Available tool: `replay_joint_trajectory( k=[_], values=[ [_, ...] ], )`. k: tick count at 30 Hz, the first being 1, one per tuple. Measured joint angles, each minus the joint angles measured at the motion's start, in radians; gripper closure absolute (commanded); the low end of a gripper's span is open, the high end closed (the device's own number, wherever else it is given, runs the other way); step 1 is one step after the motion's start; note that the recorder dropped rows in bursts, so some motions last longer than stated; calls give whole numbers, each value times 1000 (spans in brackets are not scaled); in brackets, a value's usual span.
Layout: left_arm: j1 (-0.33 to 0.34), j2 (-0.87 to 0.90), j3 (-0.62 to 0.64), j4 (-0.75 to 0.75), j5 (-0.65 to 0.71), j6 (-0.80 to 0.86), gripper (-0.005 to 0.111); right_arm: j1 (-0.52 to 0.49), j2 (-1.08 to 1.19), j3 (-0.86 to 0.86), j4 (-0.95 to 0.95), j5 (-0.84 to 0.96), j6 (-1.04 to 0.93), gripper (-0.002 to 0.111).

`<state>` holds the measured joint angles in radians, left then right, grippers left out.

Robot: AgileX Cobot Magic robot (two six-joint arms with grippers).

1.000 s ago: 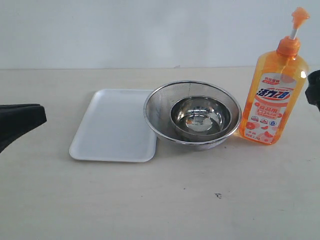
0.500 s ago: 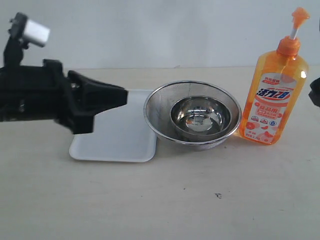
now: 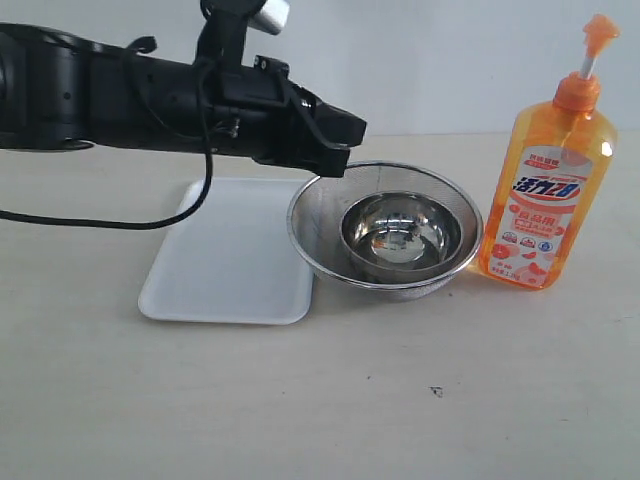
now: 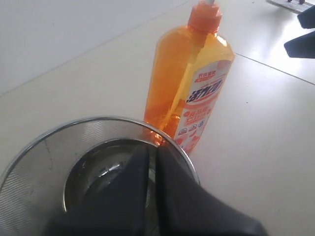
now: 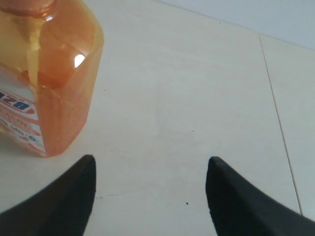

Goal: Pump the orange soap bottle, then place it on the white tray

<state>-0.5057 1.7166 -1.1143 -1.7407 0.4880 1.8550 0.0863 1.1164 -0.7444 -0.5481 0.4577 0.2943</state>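
"Where was the bottle when you looked?"

"The orange soap bottle [image 3: 545, 195] stood upright on the table [image 3: 400, 400], over on the right. It was just beside the mesh strainer [image 3: 318, 215], and I couldn't tell whether they touched. Its pump head [image 3: 598, 35] was up. The white tray [image 3: 220, 270] lay on the strainer's other side with nothing on it, well apart from the bottle."

"And the claws?"

"The left gripper [image 4: 151, 151] hung over the tray-side rim of the strainer, aimed at the bottle. Its jaws were pinched to a thin slit with nothing between them. The right gripper [image 5: 150, 169] was about half open and held nothing. The bottle's body sat off to one side of its gap, not inside it."

"What worried you?"

"Mostly the bottle's shape. It was tall and narrow, and nothing was steadying it. I reckoned an off-centre push on the pump would tip it, probably into the strainer. Also, the strainer, with the steel bowl [image 3: 400, 235] inside it, sat squarely between the bottle and the tray. A low carry could clip that rim and drag everything along. The plastic looked slick too, so a weak pinch might let it slide. And with both arms closing on one small spot, they might knock each other."
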Motion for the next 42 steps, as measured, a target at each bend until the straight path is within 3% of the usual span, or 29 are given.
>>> replay_joint_trajectory(
  k=[7, 15, 20, 22, 23, 25, 35, 42],
  values=[
    [-2, 110, -104, 0, 22, -3, 102, -5, 0, 0, 2, -39, 38, 51],
    [-35, 223, -225, 0, 22, -12, 102, -5, 0, 0, 6, -89, 168, 32],
    [-84, 310, -323, 0, 22, -10, 102, -5, 0, 0, 6, -114, 178, 30],
    [-101, 362, -382, 0, 22, -10, 102, -5, 0, 0, 13, -132, 196, 46],
    [-105, 380, -404, 0, 22, -10, 102, -5, 0, 0, 13, -152, 201, 63],
    [-109, 402, -450, 0, 19, -13, 102, -5, 0, 0, -4, -191, 205, 109],
    [-109, 430, -477, 0, 77, -158, 102, -19, 180, -30, -407, -278, 230, 108],
    [-111, 432, -477, 30, 98, -259, 102, -195, 340, -91, -435, -495, 353, 108]
  ],
)
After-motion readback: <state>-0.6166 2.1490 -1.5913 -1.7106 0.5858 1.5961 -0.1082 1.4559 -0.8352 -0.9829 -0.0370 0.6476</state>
